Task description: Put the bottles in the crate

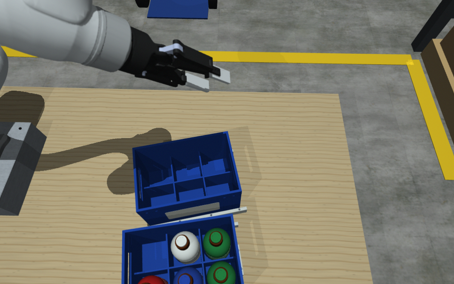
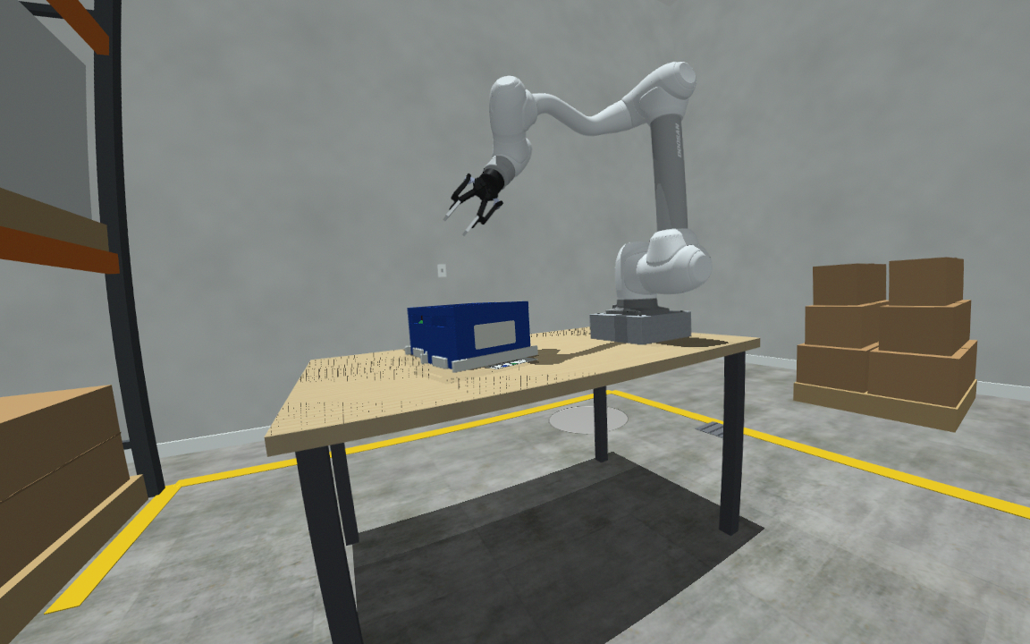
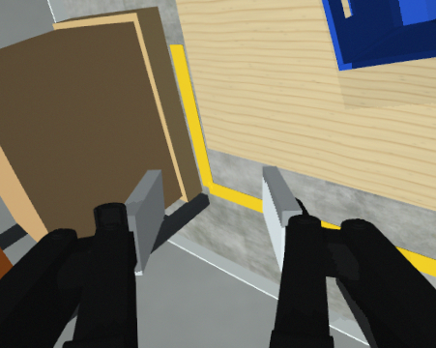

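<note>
The empty blue crate (image 1: pixel 186 176) with six compartments stands mid-table. The bottle crate (image 1: pixel 183 252) sits just in front of it at the bottom edge. It holds a white bottle (image 1: pixel 185 246), two green bottles (image 1: pixel 216 241) (image 1: pixel 220 273), a blue bottle (image 1: pixel 187 277) and a red bottle (image 1: pixel 152 280), all upright. My gripper (image 1: pixel 218 79) hangs high over the table's far edge, tilted, fingers partly apart with nothing between them. It also shows in the exterior view (image 2: pixel 459 224) and the wrist view (image 3: pixel 212 200). I cannot read the pick list; a pale strip (image 2: pixel 494 364) lies at the crate's foot.
A white rail (image 1: pixel 200 216) lies between the two crates. The robot base (image 1: pixel 2 169) stands at the table's left. Cardboard boxes (image 3: pixel 76 116) and a yellow floor line (image 1: pixel 309 58) lie beyond the table. A shelf rack (image 2: pixel 103 240) stands beside it.
</note>
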`<state>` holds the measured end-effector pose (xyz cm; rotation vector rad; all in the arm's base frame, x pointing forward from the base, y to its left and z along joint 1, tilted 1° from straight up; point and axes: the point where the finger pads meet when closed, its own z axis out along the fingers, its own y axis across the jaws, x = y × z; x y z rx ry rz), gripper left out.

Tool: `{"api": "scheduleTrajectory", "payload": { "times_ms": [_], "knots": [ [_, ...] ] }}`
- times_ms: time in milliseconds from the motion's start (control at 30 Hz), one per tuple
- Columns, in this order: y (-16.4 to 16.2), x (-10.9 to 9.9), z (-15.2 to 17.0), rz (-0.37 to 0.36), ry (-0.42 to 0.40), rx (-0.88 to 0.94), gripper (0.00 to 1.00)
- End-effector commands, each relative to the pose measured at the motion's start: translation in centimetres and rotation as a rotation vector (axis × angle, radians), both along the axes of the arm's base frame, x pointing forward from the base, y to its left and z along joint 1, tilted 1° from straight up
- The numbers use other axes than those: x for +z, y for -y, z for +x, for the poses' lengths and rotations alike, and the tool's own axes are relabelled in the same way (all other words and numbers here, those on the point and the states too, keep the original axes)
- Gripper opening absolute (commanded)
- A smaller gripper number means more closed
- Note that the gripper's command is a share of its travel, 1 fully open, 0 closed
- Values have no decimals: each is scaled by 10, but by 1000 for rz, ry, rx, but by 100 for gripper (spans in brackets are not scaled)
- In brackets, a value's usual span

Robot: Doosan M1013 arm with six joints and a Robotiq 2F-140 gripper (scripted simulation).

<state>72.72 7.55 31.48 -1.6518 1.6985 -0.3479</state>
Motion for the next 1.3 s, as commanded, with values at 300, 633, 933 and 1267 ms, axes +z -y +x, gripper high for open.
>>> {"api": "scheduleTrajectory", "payload": {
  "times_ms": [300,633,933,1267],
  "knots": [
    [-48,-6,-9,-44,-56,142,38],
    [-91,-12,-23,-84,-99,244,38],
    [-127,-19,-39,-127,-142,341,38],
    [-160,-25,-59,-189,-199,460,38]
  ]
}}
